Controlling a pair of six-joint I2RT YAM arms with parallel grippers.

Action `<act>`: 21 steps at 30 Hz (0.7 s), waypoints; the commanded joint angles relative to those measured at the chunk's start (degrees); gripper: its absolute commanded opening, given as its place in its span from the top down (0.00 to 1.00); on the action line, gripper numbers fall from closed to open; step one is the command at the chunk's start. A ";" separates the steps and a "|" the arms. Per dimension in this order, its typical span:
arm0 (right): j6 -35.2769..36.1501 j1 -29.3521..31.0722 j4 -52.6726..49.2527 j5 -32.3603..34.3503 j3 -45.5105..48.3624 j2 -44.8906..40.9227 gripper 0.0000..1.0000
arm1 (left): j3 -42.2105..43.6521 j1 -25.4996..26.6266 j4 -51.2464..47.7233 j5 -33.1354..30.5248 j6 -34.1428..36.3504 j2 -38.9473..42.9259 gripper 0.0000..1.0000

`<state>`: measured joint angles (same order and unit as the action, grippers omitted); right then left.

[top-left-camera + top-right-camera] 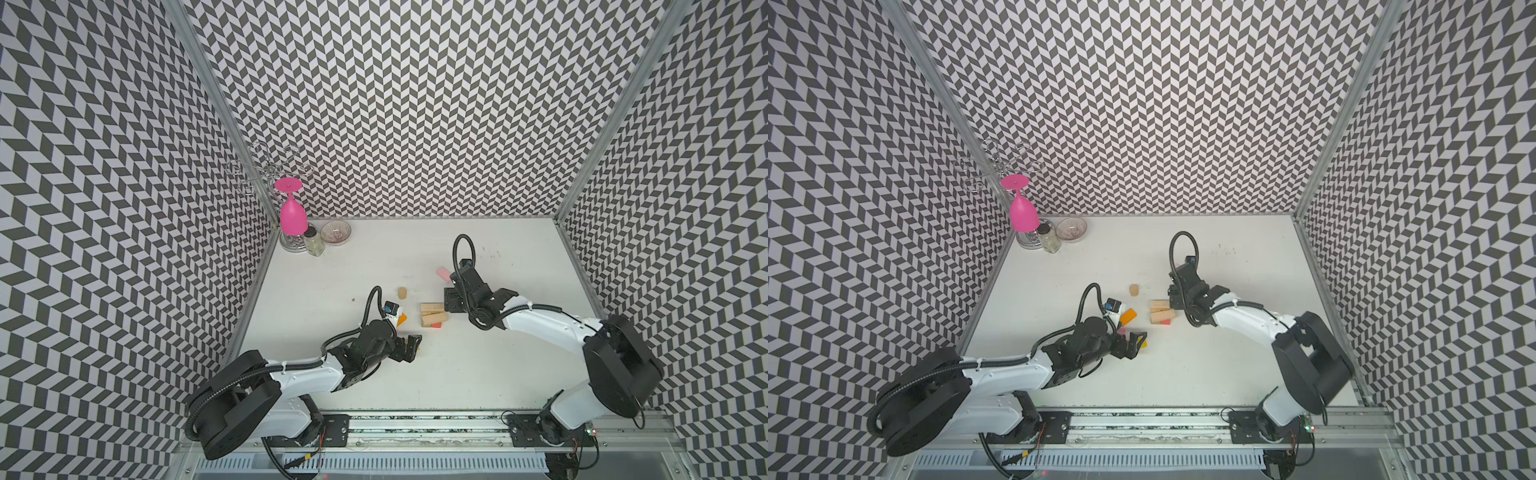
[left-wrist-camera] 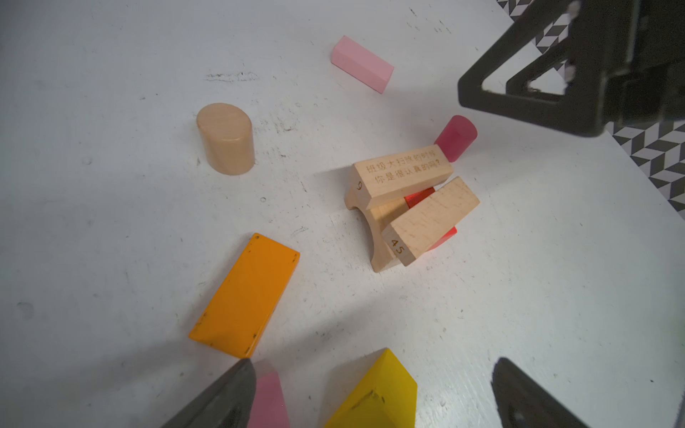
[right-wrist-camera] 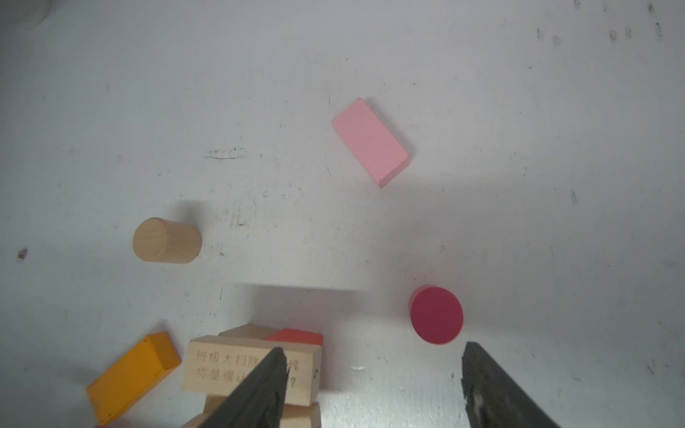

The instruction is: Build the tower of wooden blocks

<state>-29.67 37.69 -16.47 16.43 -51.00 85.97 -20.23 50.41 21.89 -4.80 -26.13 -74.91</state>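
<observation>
The wood blocks lie scattered mid-table. The only stack is a low heap (image 1: 432,313): two tan bars (image 2: 404,176) across a tan arch (image 2: 374,229) and a red piece (image 2: 419,194). Around it are an orange block (image 2: 246,296), an upright tan cylinder (image 2: 226,139), a pink block (image 3: 370,142) and a dark red cylinder (image 3: 436,315). My left gripper (image 2: 374,404) is open around the yellow house-shaped block (image 2: 378,392), with a pink piece (image 2: 268,400) beside one finger. My right gripper (image 3: 374,389) is open over bare table between heap and red cylinder.
In the back left corner a pink goblet (image 1: 293,216) hangs upside down from a wire rack, with a small glass jar (image 1: 313,243) and a glass bowl (image 1: 336,232) beside it. Patterned walls close the table on three sides.
</observation>
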 commanded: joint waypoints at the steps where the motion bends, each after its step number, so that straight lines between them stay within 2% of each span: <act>1: -3.04 0.19 4.69 1.83 5.83 -5.15 0.27 | -2.46 0.84 1.92 0.66 1.32 -2.22 0.00; 8: -3.99 0.19 9.97 -1.20 13.55 -6.23 0.29 | -4.61 1.16 3.07 0.92 1.26 -7.50 0.00; 21: -3.19 3.13 12.07 -2.80 11.60 -0.87 0.29 | -8.29 0.95 2.66 -5.17 -0.85 -13.84 0.00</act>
<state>-32.58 40.38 -7.18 13.58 -37.80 83.88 -27.27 51.24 24.21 -7.16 -25.89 -88.31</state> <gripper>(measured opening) 0.709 0.998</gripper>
